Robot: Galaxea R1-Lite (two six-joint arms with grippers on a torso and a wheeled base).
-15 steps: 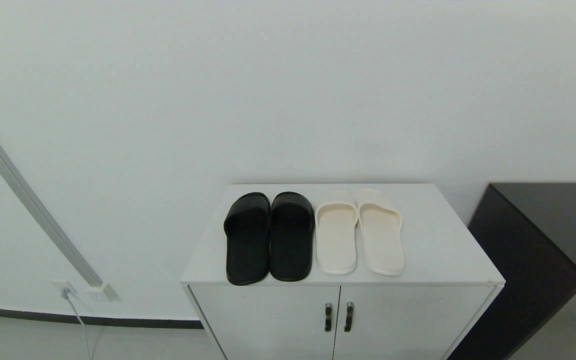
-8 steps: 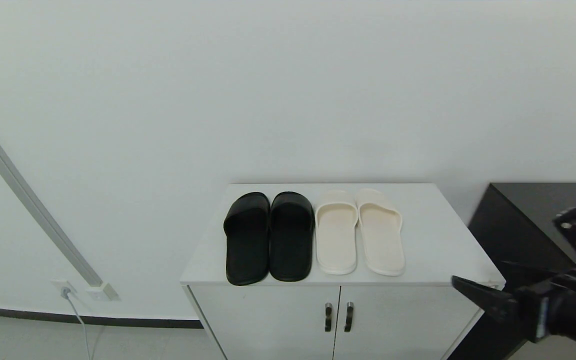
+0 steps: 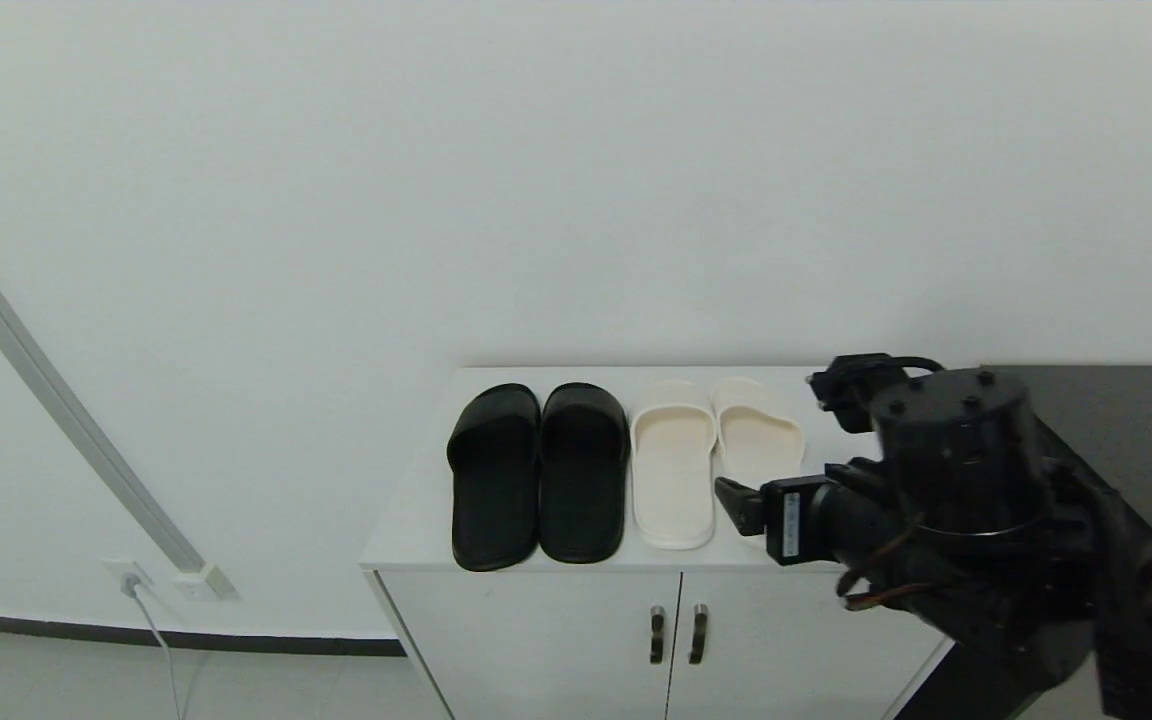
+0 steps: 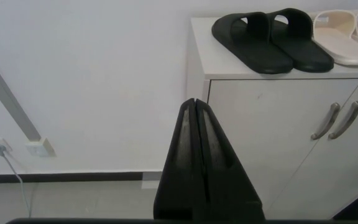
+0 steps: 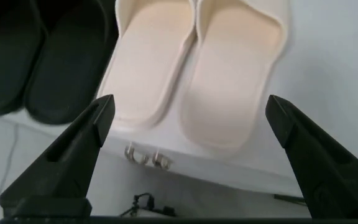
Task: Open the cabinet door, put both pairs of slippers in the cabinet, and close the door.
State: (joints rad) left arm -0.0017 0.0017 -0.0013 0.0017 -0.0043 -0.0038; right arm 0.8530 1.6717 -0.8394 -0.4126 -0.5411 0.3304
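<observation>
Both empty: right gripper [image 5: 191, 104] gapes above cream slippers [image 5: 160, 68] (untouched); left gripper [image 4: 195, 103] clenched.

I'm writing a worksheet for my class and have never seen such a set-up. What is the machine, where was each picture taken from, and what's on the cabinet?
It is a wheeled robot with two arms, each ending in a two-fingered gripper. The wide picture comes from a camera on its head and shows a white cabinet, doors shut, with a black pair of slippers and a cream pair side by side on top. The other two come from cameras on the wrists. The left gripper is shut and empty, facing the cabinet. The right gripper is open above the cream pair, holding nothing.
</observation>
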